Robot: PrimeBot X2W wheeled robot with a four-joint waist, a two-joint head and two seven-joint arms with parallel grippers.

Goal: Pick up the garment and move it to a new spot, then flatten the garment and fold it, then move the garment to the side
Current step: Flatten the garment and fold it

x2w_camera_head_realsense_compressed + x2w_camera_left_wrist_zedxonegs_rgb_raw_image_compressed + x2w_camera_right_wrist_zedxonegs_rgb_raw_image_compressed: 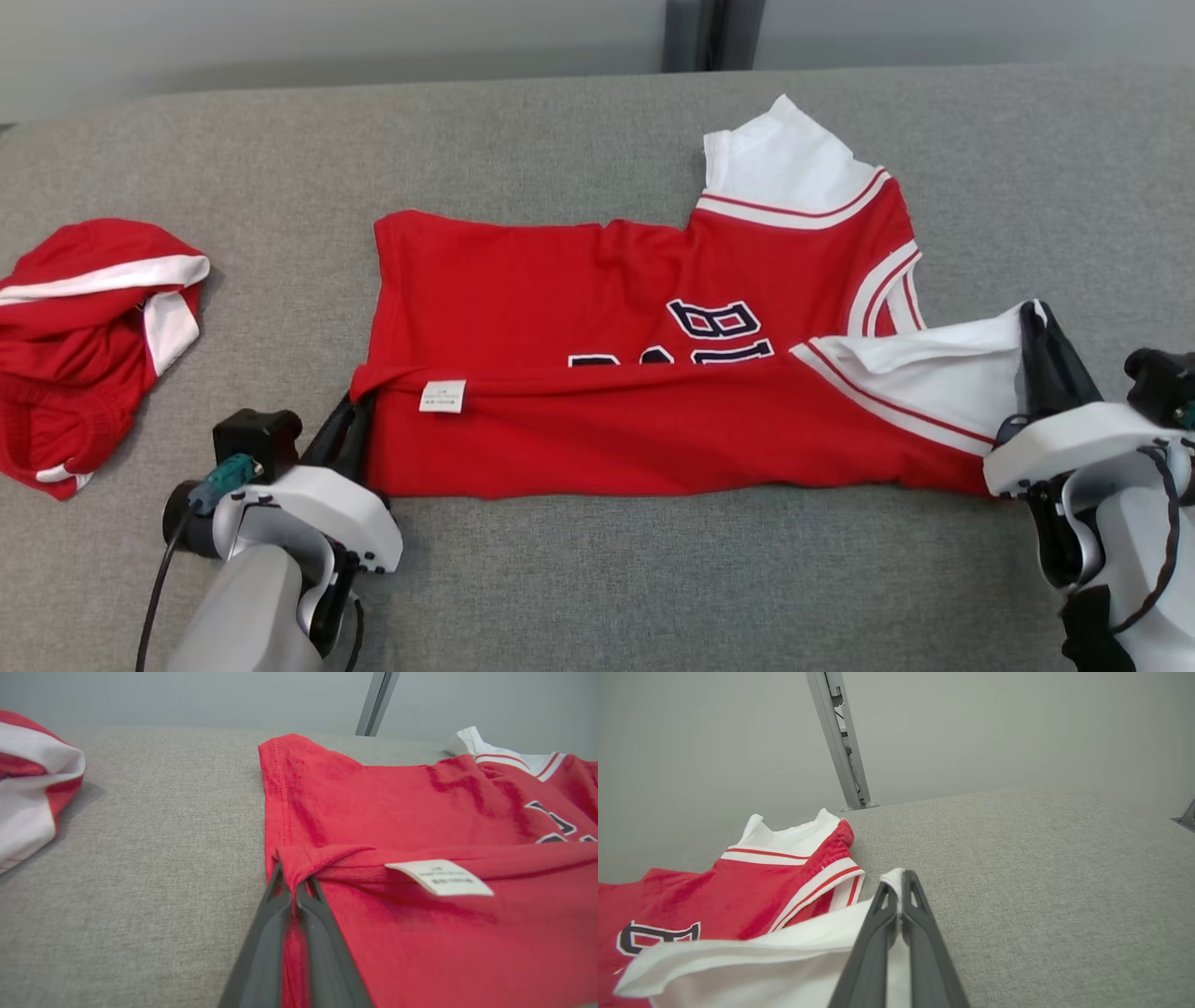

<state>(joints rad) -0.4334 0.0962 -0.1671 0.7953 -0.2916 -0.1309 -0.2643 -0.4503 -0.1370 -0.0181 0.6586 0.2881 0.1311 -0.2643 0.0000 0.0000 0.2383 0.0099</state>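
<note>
The jersey (560, 308) lies flat, its hem corner pinched by the left gripper (358, 399) and its white sleeve by the right gripper (1034, 317); the first fold looks begun, with more folding and shifting aside yet to come.

Red, white-sleeved jersey (597, 308) lies flat, near edge folded over.
</note>
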